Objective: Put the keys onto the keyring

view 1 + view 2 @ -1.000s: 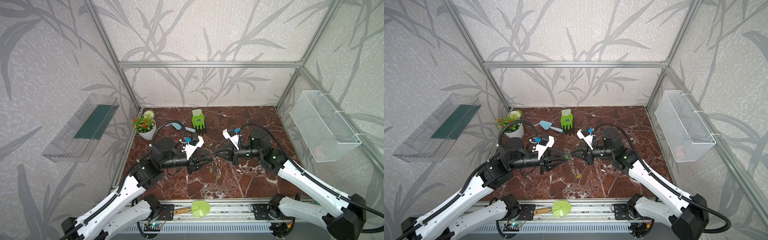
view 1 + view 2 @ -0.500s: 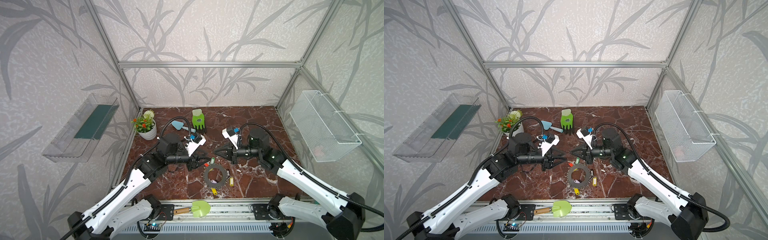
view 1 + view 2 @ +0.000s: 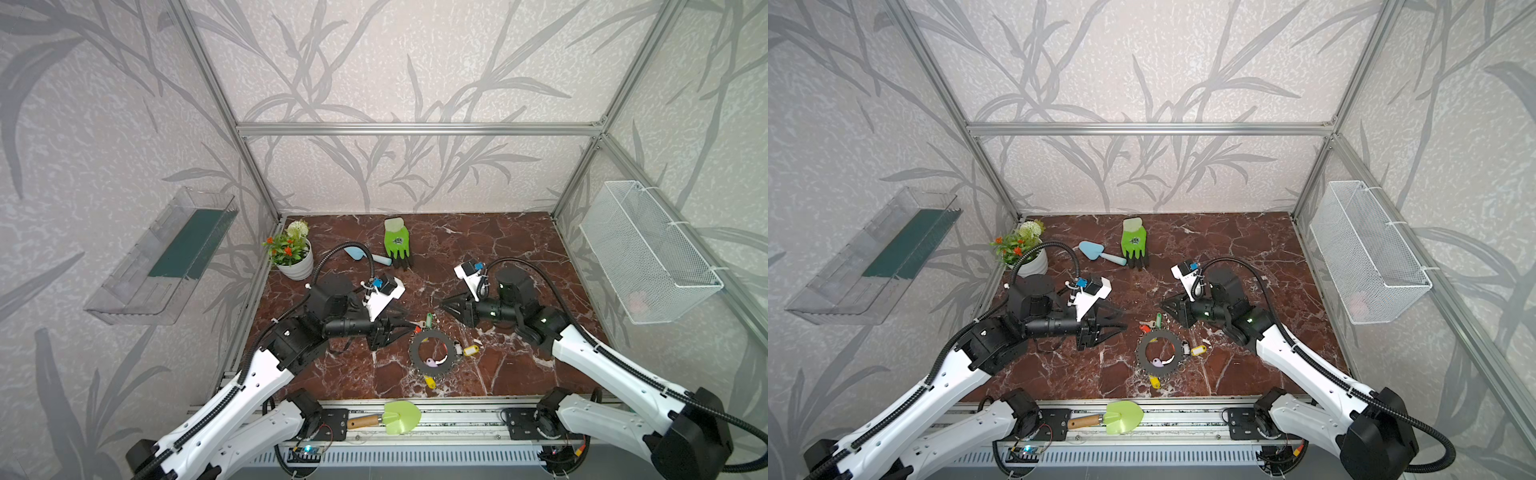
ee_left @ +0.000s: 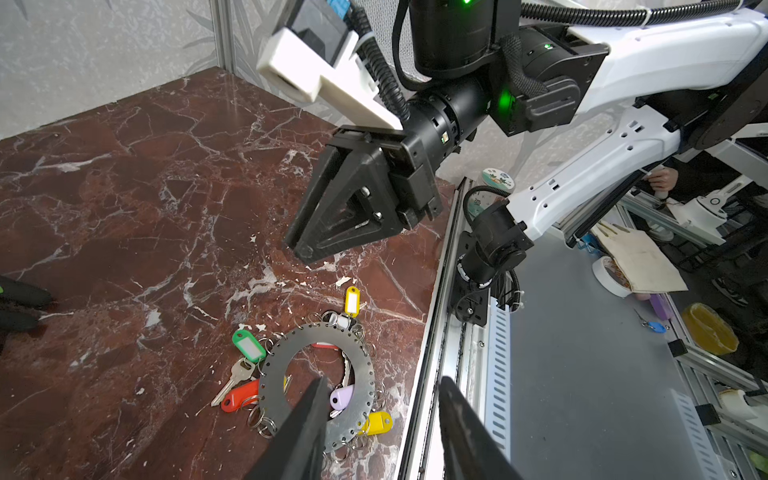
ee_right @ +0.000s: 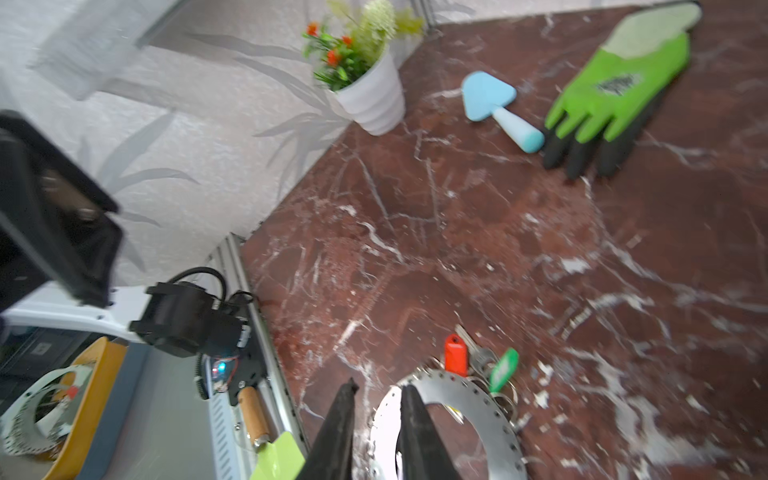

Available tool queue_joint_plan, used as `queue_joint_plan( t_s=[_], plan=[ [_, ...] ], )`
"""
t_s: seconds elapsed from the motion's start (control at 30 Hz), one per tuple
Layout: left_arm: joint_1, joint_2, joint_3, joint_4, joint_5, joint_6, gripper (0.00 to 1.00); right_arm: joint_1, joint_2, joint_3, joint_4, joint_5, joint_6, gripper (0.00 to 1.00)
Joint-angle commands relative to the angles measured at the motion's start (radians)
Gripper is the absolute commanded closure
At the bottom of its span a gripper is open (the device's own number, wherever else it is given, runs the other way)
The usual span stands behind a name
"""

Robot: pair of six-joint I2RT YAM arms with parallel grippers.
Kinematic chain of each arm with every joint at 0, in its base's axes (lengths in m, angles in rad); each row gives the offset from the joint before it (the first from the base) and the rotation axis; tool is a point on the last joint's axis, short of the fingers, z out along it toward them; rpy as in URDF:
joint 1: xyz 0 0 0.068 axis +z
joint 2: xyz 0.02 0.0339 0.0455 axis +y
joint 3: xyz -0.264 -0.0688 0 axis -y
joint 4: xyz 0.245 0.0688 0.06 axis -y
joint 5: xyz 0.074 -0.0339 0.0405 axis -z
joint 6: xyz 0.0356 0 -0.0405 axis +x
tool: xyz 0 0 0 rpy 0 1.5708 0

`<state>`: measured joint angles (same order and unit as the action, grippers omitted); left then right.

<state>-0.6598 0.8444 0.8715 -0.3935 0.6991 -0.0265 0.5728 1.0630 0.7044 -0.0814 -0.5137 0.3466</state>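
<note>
Lying flat, the keyring [image 4: 307, 334] rests below the left gripper [image 4: 382, 386] and right gripper [image 5: 379, 388], between them, touching neither. Left gapes wide, right slightly; both empty. Grey holed disc, tagged keys [image 4: 232, 376] round its rim.

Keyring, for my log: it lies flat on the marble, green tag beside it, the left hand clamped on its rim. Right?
Not quite. The left hand is open and holds nothing, as the left wrist view shows. The keyring does lie flat on the marble, green tag beside it.

The marble tabletop [image 3: 498, 249] bears the keyring [image 4: 303, 337] (keys [image 4: 248, 345] round its rim), a green glove [image 3: 397, 243], blue trowel [image 3: 1093, 249] and flowerpot [image 3: 297, 266].
</note>
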Motion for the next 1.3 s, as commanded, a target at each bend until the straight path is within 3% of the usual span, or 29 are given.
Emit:
queue_joint_plan(
  t_s=[0.0, 0.33, 0.53, 0.77, 0.97, 1.27],
  plan=[
    [0.000, -0.019, -0.024, 0.011, -0.012, 0.027, 0.52, -0.026, -0.027, -0.069, -0.042, 0.075, 0.077, 0.67],
    [-0.004, 0.063, -0.050, 0.046, 0.040, 0.060, 0.45, -0.030, 0.035, -0.242, -0.026, 0.224, 0.178, 0.42],
    [-0.036, 0.150, -0.041, 0.016, -0.078, -0.007, 0.45, -0.031, 0.137, -0.283, 0.061, 0.160, 0.230, 0.37],
    [-0.101, 0.241, -0.034, 0.059, -0.185, -0.139, 0.49, -0.024, 0.260, -0.299, 0.167, 0.087, 0.262, 0.48],
    [-0.149, 0.272, -0.077, 0.129, -0.235, -0.199, 0.49, -0.013, 0.269, -0.307, 0.177, 0.061, 0.265, 0.69],
    [-0.155, 0.310, -0.067, 0.141, -0.229, -0.194, 0.49, -0.006, 0.127, -0.315, 0.043, 0.111, 0.232, 0.60]
  ],
)
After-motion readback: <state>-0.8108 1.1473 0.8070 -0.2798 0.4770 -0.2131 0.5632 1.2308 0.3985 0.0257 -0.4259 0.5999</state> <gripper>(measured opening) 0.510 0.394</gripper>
